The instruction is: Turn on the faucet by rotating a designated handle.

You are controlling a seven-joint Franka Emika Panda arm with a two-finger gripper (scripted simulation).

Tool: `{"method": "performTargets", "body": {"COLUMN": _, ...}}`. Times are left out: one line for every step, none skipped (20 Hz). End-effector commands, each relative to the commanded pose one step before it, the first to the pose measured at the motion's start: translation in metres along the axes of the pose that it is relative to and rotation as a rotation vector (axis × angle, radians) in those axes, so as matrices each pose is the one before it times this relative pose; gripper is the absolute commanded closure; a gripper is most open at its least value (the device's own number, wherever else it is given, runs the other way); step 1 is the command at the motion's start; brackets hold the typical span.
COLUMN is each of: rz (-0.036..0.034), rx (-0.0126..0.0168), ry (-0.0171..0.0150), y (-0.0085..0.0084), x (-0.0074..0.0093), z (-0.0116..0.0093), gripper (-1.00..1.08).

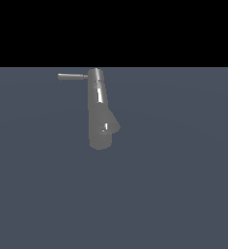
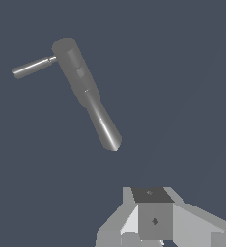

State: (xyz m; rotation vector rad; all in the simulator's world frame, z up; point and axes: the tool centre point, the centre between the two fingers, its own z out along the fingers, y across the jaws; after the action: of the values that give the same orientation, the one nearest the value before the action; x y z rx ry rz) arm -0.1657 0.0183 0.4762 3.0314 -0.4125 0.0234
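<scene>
The faucet [image 1: 99, 112], in the upper middle of the exterior view, is plain grey metal with bright white highlights. Its handle [image 1: 72, 76] is paler grey. The floor [image 1: 174, 185] is flat slate blue under a black band [image 1: 114, 31]. The gripper [image 2: 153, 217] is light and dark grey.

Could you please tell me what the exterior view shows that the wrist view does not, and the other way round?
Only the exterior view shows a black band above the grey floor. Only the wrist view shows the pincer, close to the camera and clear of the faucet; whether it is open or shut cannot be told. Both share the faucet, its handle sticking sideways from the end away from the spout, with nothing touching it.
</scene>
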Motion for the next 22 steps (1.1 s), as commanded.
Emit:
{"method": "performTargets", "body": {"rz": 0.05083, "rx": -0.01532, "ry": 0.00231, "y": -0.00798, "x": 0.01298, "z": 0.00352, "gripper": 1.08}}
{"method": "performTargets", "body": {"rz": 0.01971, "rx": -0.00573, "ry": 0.00106, "y": -0.00354, "x": 0.00490, "z": 0.00156, "gripper": 1.08}}
{"method": "performTargets", "body": {"rz": 0.01961, "rx": -0.00552, "ry": 0.00116, "y": -0.00370, "x": 0.00480, "z": 0.00165, "gripper": 1.08}}
{"method": "performTargets", "body": {"rz": 0.01948, "rx": -0.00530, "ry": 0.00124, "y": -0.00386, "x": 0.00470, "z": 0.00174, "gripper": 1.08}}
{"method": "performTargets", "body": {"rz": 0.01938, "rx": -0.00508, "ry": 0.00131, "y": -0.00402, "x": 0.00459, "z": 0.00183, "gripper": 1.08}}
{"method": "performTargets", "body": {"rz": 0.01928, "rx": -0.00485, "ry": 0.00138, "y": -0.00417, "x": 0.00447, "z": 0.00191, "gripper": 1.08}}
{"method": "performTargets", "body": {"rz": 0.01918, "rx": -0.00463, "ry": 0.00143, "y": -0.00432, "x": 0.00435, "z": 0.00200, "gripper": 1.08}}
{"method": "performTargets", "body": {"rz": 0.01907, "rx": -0.00440, "ry": 0.00147, "y": -0.00447, "x": 0.00422, "z": 0.00209, "gripper": 1.08}}
{"method": "performTargets", "body": {"rz": 0.01900, "rx": -0.00417, "ry": 0.00151, "y": -0.00460, "x": 0.00409, "z": 0.00218, "gripper": 1.08}}
{"method": "performTargets", "body": {"rz": 0.01892, "rx": -0.00394, "ry": 0.00153, "y": -0.00473, "x": 0.00395, "z": 0.00227, "gripper": 1.08}}
{"method": "performTargets", "body": {"rz": 0.01884, "rx": -0.00371, "ry": 0.00154, "y": -0.00486, "x": 0.00380, "z": 0.00236, "gripper": 1.08}}
{"method": "performTargets", "body": {"rz": 0.01877, "rx": -0.00348, "ry": 0.00154, "y": -0.00498, "x": 0.00366, "z": 0.00245, "gripper": 1.08}}
{"method": "performTargets", "body": {"rz": 0.01869, "rx": -0.00325, "ry": 0.00153, "y": -0.00510, "x": 0.00350, "z": 0.00254, "gripper": 1.08}}
{"method": "performTargets", "body": {"rz": 0.01863, "rx": -0.00302, "ry": 0.00151, "y": -0.00520, "x": 0.00334, "z": 0.00263, "gripper": 1.08}}
{"method": "performTargets", "body": {"rz": 0.01858, "rx": -0.00280, "ry": 0.00147, "y": -0.00530, "x": 0.00318, "z": 0.00271, "gripper": 1.08}}
{"method": "performTargets", "body": {"rz": 0.01853, "rx": -0.00258, "ry": 0.00143, "y": -0.00540, "x": 0.00302, "z": 0.00280, "gripper": 1.08}}
{"method": "performTargets", "body": {"rz": 0.01848, "rx": -0.00236, "ry": 0.00138, "y": -0.00549, "x": 0.00285, "z": 0.00289, "gripper": 1.08}}
{"method": "performTargets", "body": {"rz": 0.01845, "rx": -0.00215, "ry": 0.00132, "y": -0.00557, "x": 0.00268, "z": 0.00298, "gripper": 1.08}}
{"method": "performTargets", "body": {"rz": 0.01841, "rx": -0.00193, "ry": 0.00125, "y": -0.00564, "x": 0.00250, "z": 0.00306, "gripper": 1.08}}
{"method": "performTargets", "body": {"rz": 0.01837, "rx": -0.00173, "ry": 0.00116, "y": -0.00571, "x": 0.00233, "z": 0.00315, "gripper": 1.08}}
{"method": "performTargets", "body": {"rz": 0.01836, "rx": -0.00153, "ry": 0.00107, "y": -0.00577, "x": 0.00215, "z": 0.00323, "gripper": 1.08}}
{"method": "performTargets", "body": {"rz": 0.01834, "rx": -0.00133, "ry": 0.00097, "y": -0.00582, "x": 0.00197, "z": 0.00332, "gripper": 1.08}}
